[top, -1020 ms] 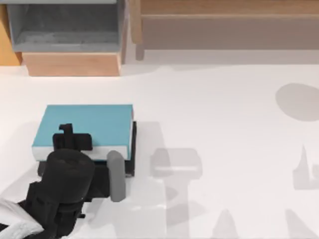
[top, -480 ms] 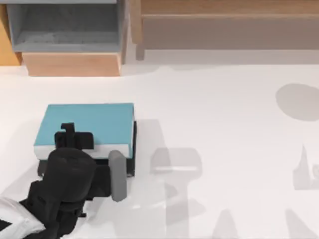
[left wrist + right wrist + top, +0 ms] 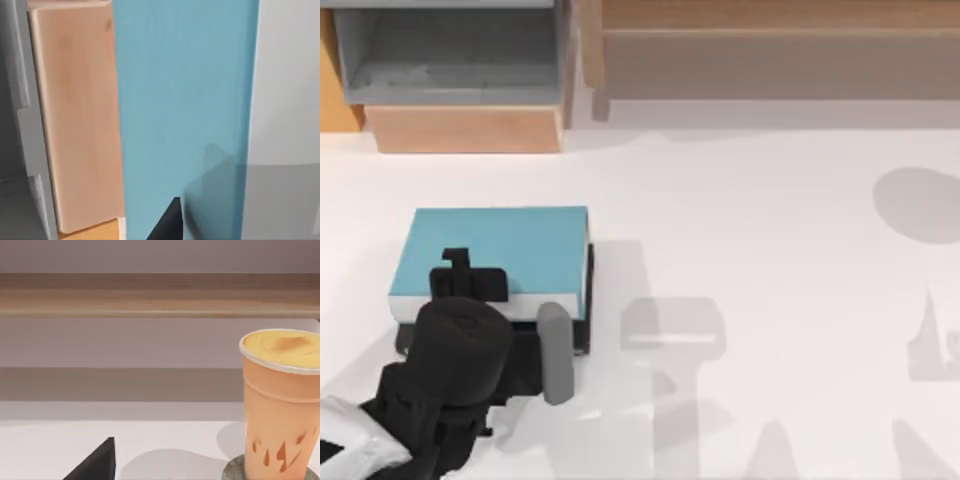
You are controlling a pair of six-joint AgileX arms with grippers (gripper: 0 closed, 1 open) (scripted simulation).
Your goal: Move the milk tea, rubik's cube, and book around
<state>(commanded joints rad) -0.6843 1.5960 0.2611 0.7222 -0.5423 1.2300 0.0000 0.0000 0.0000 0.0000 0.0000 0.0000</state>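
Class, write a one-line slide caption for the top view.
Left gripper sits at the near edge of the teal-faced book on the white table, below a grey cabinet and wooden shelf.

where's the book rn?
Top view: the book lies teal face up on the table's left side, in front of the grey cabinet, with the left pincer at its near edge.

1. The white table (image 3: pixel 770 250) lies bare across its middle and right.
2. The book (image 3: pixel 500 245), teal face up, takes the left side, with the left gripper (image 3: pixel 465 283) at its near edge.
3. A grey-lined wooden cabinet (image 3: pixel 460 70) and a long wooden shelf (image 3: pixel 770 40) wall off the far edge.
4. The milk tea (image 3: pixel 280 405) stands upright on a grey coaster (image 3: pixel 235 472) before that shelf.
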